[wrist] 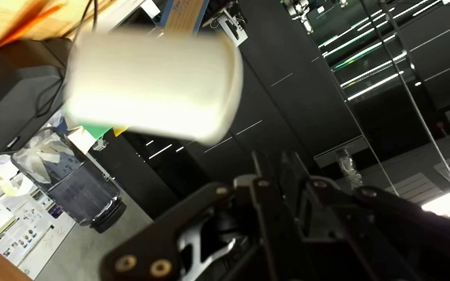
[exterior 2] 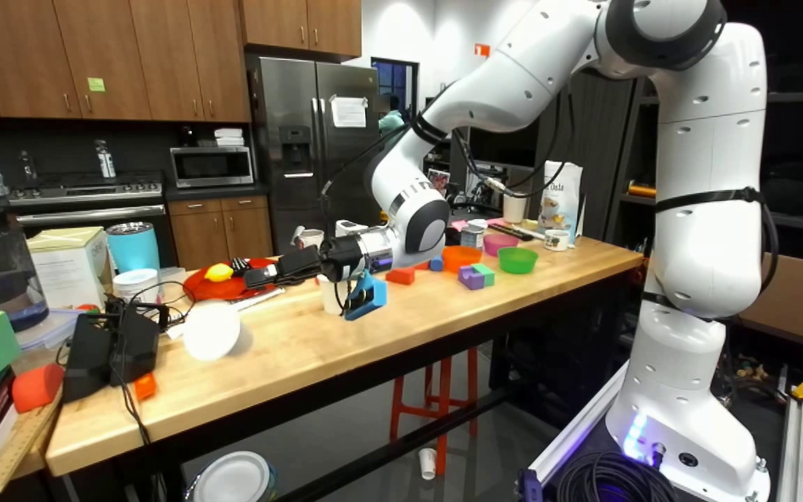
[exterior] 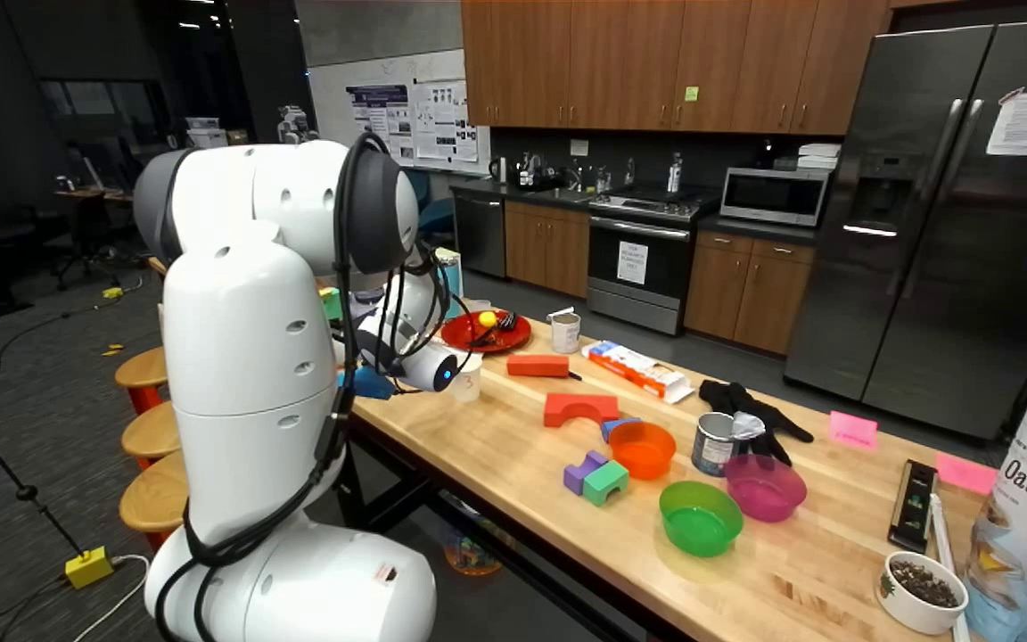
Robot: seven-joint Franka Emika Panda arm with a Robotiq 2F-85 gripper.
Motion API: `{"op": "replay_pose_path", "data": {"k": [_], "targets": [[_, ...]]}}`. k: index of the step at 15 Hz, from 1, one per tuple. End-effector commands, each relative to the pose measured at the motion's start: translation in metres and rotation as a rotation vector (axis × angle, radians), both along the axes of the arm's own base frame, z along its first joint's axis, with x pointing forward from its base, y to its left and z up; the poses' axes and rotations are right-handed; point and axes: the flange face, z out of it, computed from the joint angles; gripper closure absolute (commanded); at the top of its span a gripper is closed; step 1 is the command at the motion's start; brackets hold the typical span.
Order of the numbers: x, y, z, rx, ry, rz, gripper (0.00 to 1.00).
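The black two-fingered end effector [wrist: 276, 163] is released, jaws barely parted, near but apart from a blurred white cylindrical cup [wrist: 150, 86].

Brown wooden cabinets [exterior: 625, 62] hang above a stove [exterior: 667, 267] and microwave [exterior: 772, 196] beside a dark steel refrigerator [exterior: 924, 250], over grey floor [exterior: 32, 428].

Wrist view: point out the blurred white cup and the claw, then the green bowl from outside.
Blurred white cup [wrist: 152, 84]: wrist view, middle of its side.
Claw [wrist: 275, 158]: wrist view, midway between its fingertips.
Green bowl [exterior 2: 517, 264]: in an exterior view, its outer wall.
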Motion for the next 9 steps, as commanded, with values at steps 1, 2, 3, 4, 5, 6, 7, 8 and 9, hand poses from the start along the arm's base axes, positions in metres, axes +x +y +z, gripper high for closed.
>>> {"op": "replay_pose_path", "data": {"k": [1,2,3,4,5,6,7,8,9], "targets": [[0.0000,-0.0035,0.0076,0.000,-0.012,-0.012,0.54],[0.0002,-0.0042,0.0085,-0.001,-0.011,-0.016,0.48],[-0.0005,-0.0044,0.0087,-0.004,-0.008,-0.019,0.40],[-0.0011,-0.0043,0.0087,-0.006,-0.005,-0.019,0.34],[-0.0015,-0.0044,0.0096,-0.010,-0.003,-0.021,0.27],[-0.0014,-0.0047,0.0112,-0.013,-0.002,-0.024,0.19],[-0.0014,-0.0045,0.0118,-0.016,-0.003,-0.025,0.13],[-0.0015,-0.0043,0.0119,-0.019,-0.003,-0.026,0.07],[-0.0008,-0.0046,0.0130,-0.024,-0.005,-0.026,0.01]]}}
